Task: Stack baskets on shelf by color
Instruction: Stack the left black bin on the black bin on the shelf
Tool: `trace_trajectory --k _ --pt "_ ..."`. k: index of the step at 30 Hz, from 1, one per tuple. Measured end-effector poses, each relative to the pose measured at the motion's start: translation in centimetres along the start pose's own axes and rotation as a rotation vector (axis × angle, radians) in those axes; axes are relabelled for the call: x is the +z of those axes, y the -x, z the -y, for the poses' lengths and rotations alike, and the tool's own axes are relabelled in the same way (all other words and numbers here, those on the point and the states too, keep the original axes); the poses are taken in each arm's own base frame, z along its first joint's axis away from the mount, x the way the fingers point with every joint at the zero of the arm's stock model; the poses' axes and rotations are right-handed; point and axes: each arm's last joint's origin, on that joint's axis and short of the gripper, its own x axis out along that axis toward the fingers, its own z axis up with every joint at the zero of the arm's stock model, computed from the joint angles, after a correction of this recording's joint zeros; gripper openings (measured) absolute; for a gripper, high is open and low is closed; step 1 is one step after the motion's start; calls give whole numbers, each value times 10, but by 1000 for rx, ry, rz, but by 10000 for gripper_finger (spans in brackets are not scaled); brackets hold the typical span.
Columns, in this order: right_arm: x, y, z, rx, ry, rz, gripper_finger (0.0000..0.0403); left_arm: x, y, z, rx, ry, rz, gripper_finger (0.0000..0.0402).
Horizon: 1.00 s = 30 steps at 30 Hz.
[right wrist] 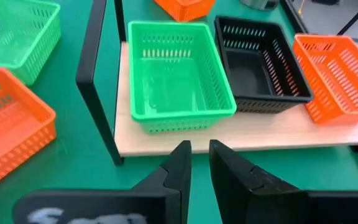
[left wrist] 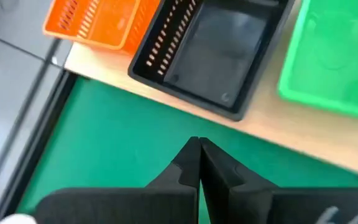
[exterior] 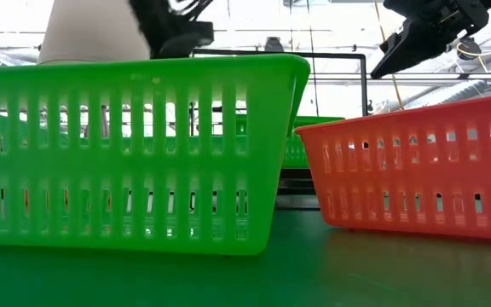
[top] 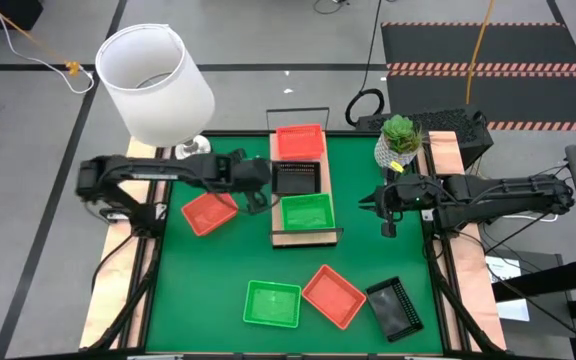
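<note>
The shelf (top: 280,236) lies at the middle of the green mat. It carries an orange basket (top: 300,142) at its far end, a black basket (top: 296,178) in the middle and a green basket (top: 307,212) at its near end. Another orange basket (top: 209,212) rests on the mat left of the shelf. A green (top: 272,302), an orange (top: 333,295) and a black basket (top: 395,307) sit near the front edge. My left gripper (left wrist: 199,146) hovers shut and empty beside the shelf's left side. My right gripper (right wrist: 199,149) hangs right of the shelf, slightly open and empty.
A lamp with a white shade (top: 155,85) stands at the mat's far left corner. A potted plant (top: 400,140) stands at the far right. Bare mat (top: 208,280) lies between the left orange basket and the front row.
</note>
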Motion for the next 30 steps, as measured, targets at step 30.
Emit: trace_trajectory --k 30 --pt "25 -9 1 -43 126 210 54 -50 -79 -10 -184 -37 293 5"
